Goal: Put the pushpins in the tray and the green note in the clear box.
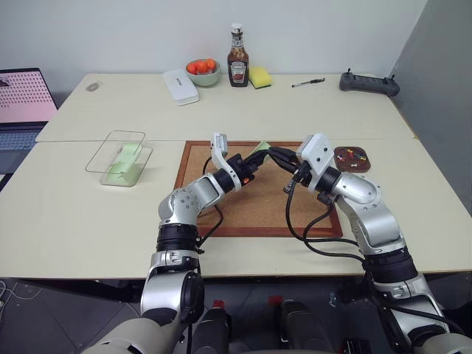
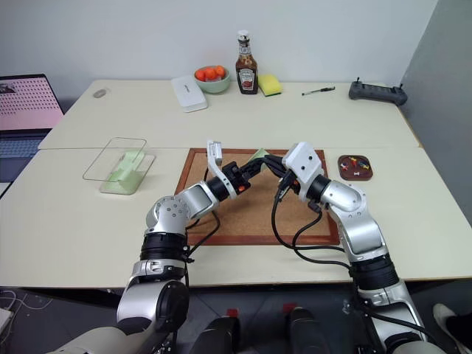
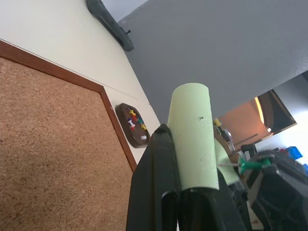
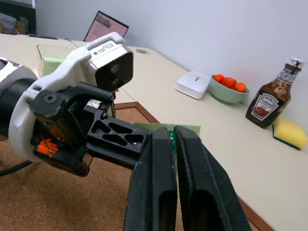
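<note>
tray (image 1: 352,158) right of corkboard (image 1: 221,210), clear box (image 1: 122,156) left

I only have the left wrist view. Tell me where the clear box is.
Observer: The clear box sits on the table to the robot's left of the cork board, well apart from both grippers.
Operator: Say what is in it.
Observer: Pale green paper lies inside it.
Operator: Report the right gripper.
Observer: The right gripper is shut on a green pushpin at the edge of the green note, which the left gripper holds above the cork board.
</note>
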